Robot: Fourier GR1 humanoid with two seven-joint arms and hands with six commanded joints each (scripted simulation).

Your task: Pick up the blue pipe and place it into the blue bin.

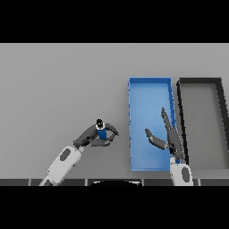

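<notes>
At a grey table (53,89), the robot's left hand (96,136) had its fingers (112,130) curled round the blue pipe (101,132), which stood upright in its grasp, left of the blue bin (147,87) and outside it. The right hand (167,136) was over the bin's right side, fingers straight and spread, holding nothing. A black bin (201,80) sat just beside the blue one.

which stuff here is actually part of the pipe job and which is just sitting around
Part of the job:
blue pipe, held in the left hand
blue bin

Just there:
black bin, right of the blue bin
right hand, open over the blue bin
</notes>
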